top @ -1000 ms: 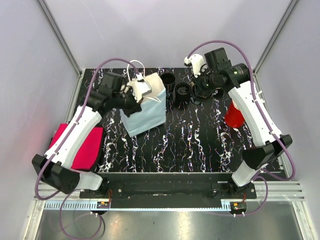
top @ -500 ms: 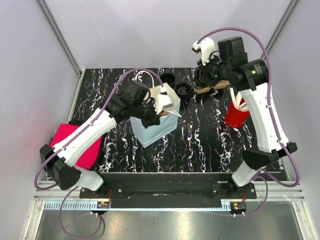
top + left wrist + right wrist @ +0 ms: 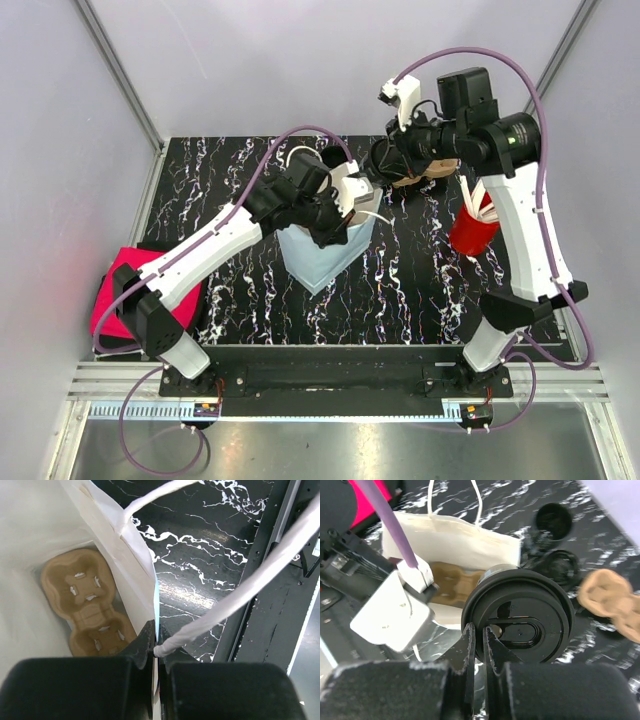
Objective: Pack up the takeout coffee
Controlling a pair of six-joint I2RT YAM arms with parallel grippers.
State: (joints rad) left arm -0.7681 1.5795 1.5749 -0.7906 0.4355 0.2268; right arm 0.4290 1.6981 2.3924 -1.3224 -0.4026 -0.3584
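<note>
Your left gripper [image 3: 156, 640] is pinched almost shut on the rim of the bag [image 3: 30, 545], right where the white handle [image 3: 240, 587] joins the paper, with the wall caught between its two fingers. In the top view that gripper [image 3: 335, 215] sits at the bag's [image 3: 320, 255] near edge, and the bag stands on the table [image 3: 400, 290] with its mouth open. Look down into it from the left wrist and you see a brown carrier [image 3: 90, 605] lying flat on the bottom. Your right gripper [image 3: 479, 635] is closed on the cup [image 3: 520, 617], gripping the edge of its black lid with only a thin gap between the fingers. From the right wrist the cup overlaps the near corner of the bag [image 3: 455, 542], and the carrier [image 3: 452, 577] shows inside; you cannot tell whether the cup is over the opening. In the top view the right gripper [image 3: 385, 160] is just beside the bag's far right corner. A second carrier [image 3: 612, 602] lies on the table behind the cup, near a black lid [image 3: 562, 565]. A red cup [image 3: 470, 235] stands at the right and a pink cloth [image 3: 110, 300] lies at the left edge.
</note>
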